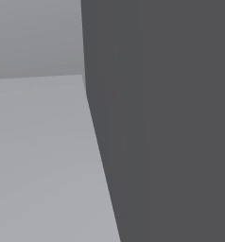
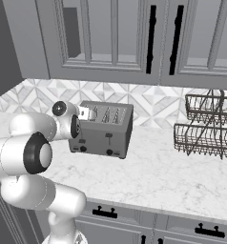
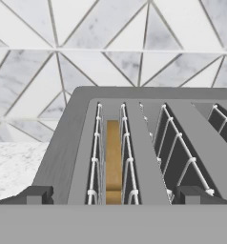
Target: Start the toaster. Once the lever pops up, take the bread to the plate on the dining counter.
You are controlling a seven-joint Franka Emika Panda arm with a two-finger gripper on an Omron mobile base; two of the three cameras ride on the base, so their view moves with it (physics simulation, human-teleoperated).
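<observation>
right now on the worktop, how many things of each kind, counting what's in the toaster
toaster: 1
bread slice, in the toaster's left slot: 1
wire rack, two tiers: 1
total: 3

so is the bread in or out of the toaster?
In. The bread stands on edge inside the leftmost slot of the toaster, between the wire guides.

text: none legible | labels: none | brands: none | numbers: none
</observation>
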